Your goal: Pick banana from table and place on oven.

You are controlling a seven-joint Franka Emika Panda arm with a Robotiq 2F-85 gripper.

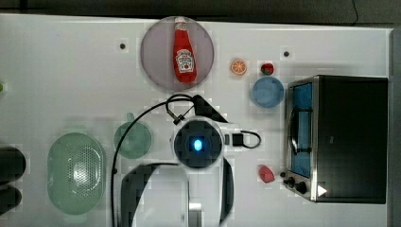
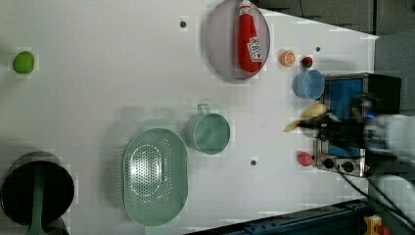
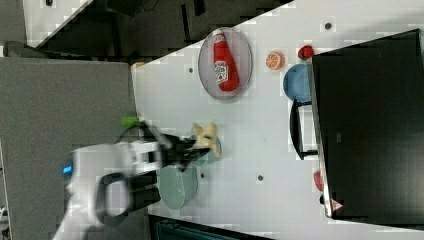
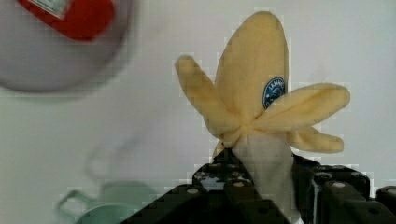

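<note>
Black two-fingered gripper (image 4: pixel 261 186) clamped narrowly on the pale inner core of the soft, pale-yellow plush banana (image 4: pixel 261 93), whose peel flaps splay outward around a blue round sticker. Banana carried clear above the white flat table (image 1: pixel 71 71), as the right view shows, between the teal plastic cup (image 3: pixel 210 152) and the toaster oven. Boxy toaster oven (image 1: pixel 350 137), black-topped with a blue-tinted glass door, stands at the top view's right. Red ketchup bottle (image 1: pixel 184 49) lies on a round grey plate (image 1: pixel 156 52).
</note>
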